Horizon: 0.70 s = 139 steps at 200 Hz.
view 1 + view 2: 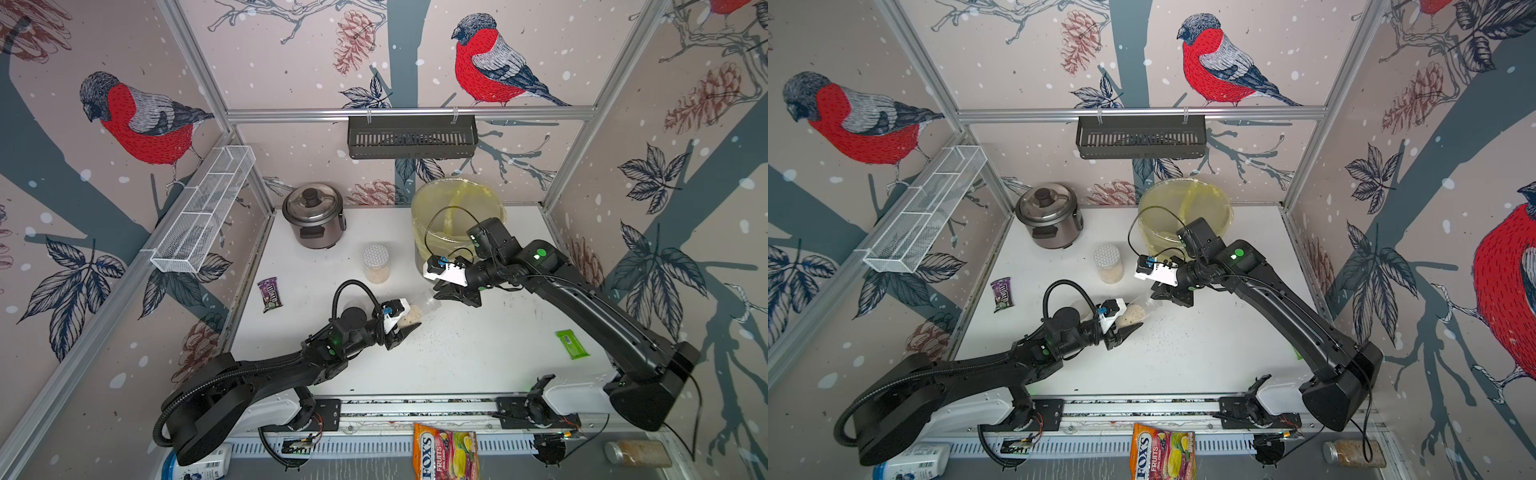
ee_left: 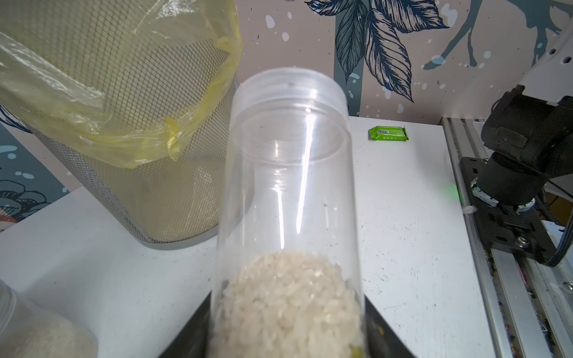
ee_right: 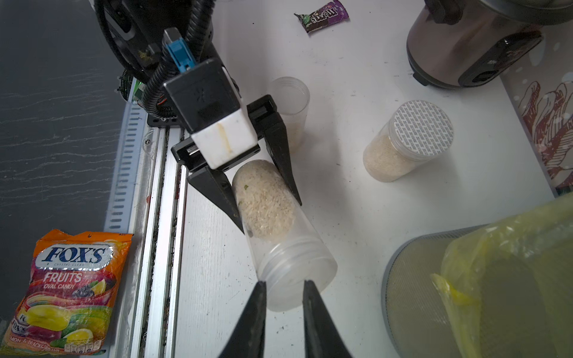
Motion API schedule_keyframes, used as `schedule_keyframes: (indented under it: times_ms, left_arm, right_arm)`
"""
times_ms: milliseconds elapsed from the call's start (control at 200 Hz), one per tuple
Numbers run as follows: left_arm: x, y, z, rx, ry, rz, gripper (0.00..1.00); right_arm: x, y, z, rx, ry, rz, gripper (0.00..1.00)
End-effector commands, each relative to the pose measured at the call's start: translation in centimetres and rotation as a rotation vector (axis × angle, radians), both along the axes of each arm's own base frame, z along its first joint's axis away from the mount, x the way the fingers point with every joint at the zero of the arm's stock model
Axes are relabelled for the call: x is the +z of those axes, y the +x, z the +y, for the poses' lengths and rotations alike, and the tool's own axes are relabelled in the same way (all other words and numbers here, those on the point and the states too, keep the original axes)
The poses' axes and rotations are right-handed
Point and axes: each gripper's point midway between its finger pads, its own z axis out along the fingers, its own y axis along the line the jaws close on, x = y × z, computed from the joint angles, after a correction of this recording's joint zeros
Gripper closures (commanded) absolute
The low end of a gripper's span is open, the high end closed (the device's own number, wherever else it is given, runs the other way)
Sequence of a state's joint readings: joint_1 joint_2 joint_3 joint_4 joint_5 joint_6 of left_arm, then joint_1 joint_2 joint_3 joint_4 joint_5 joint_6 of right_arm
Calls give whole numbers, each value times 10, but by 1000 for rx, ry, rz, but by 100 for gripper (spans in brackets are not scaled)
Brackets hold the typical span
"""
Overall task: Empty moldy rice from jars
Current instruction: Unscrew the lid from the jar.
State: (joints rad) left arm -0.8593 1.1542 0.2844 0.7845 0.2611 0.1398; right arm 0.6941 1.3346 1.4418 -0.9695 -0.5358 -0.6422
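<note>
A narrow clear jar lies tilted over the white table, with my left gripper shut on its lower half. Moldy rice with a few green specks fills that gripped end. The jar's clear lid points at my right gripper. That gripper's jaws stand a narrow gap apart, narrower than the lid, with their tips over its near edge. In both top views the two grippers meet at this jar. A wider jar with a silver dotted lid stands upright behind. Another narrow jar stands beside the left arm.
A mesh bin lined with a yellow bag stands at the back right, a rice cooker at the back left. A purple candy packet and a green packet lie on the table. A Fox's candy bag lies past the front rail.
</note>
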Motion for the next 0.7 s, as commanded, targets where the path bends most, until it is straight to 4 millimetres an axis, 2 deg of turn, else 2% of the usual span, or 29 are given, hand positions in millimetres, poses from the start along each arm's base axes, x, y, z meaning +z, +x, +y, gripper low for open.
schedule_keyframes:
  times_ms: [0, 80, 95, 145, 225, 300, 385, 405, 495, 590, 645, 690]
  left_arm:
    - [29, 0, -6, -25, -78, -86, 100]
    - [34, -1, -6, -30, -85, -94, 100]
    - [36, -1, -6, -32, -87, -97, 100]
    - [39, -3, -6, -39, -90, -105, 100]
    - [46, -4, -5, -41, -101, -115, 100]
    - [52, -5, -4, -39, -110, -121, 100]
    - [54, -4, -4, -24, -100, -120, 100]
    - [55, -4, -4, -19, -98, -121, 100]
    - [58, -1, -2, 10, -95, -124, 100]
    - [58, 0, -1, 26, -99, -123, 100]
    - [59, 1, -2, 31, -101, -123, 100]
    - [59, 1, -3, 34, -102, -128, 100]
  right_arm:
    - [15, 14, 0, -132, 58, -13, 72]
    - [23, 19, -4, -223, 98, 3, 68]
    - [30, 17, -7, -238, 122, -1, 67]
    - [38, 17, -11, -303, 160, 22, 64]
    - [50, 20, -18, -456, 229, 108, 57]
    - [60, 15, -23, -532, 273, 183, 55]
    - [71, 18, -36, -685, 329, 264, 41]
    - [71, 19, -39, -721, 337, 302, 37]
    - [58, 17, -48, -872, 306, 512, 36]
    - [48, 7, -48, -940, 349, 683, 33]
    - [48, 5, -49, -973, 413, 736, 27]
    - [48, 5, -52, -1007, 464, 770, 16]
